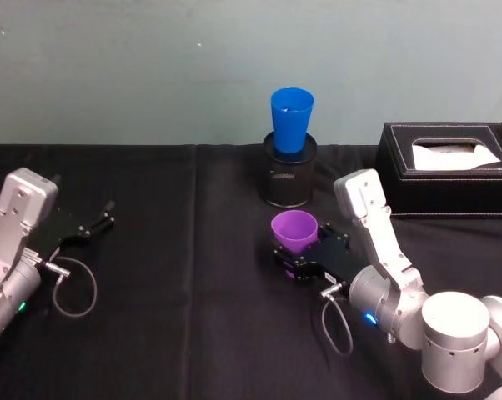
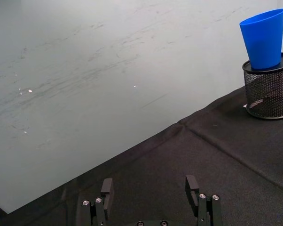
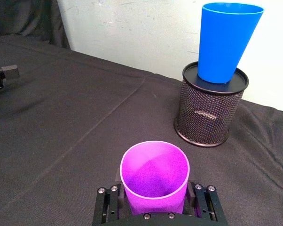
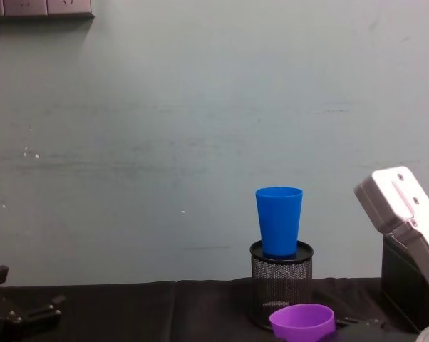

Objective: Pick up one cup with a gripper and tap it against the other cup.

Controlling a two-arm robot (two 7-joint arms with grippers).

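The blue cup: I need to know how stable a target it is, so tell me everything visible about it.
The blue cup is a smooth, bright blue plastic tumbler, tapered, mouth up, apparently empty. It stands upright with its narrow base set on the closed top of the black wire-mesh pen holder, at the table's far side by the wall. Only the holder touches it; the purple cup sits apart, nearer the robot.

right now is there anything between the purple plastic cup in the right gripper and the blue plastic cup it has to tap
Nothing visible stands between them. The right gripper holds the purple plastic cup just in front of the black wire-mesh pen holder; the blue plastic cup stands on top of that holder, higher up, with open space between the cups.
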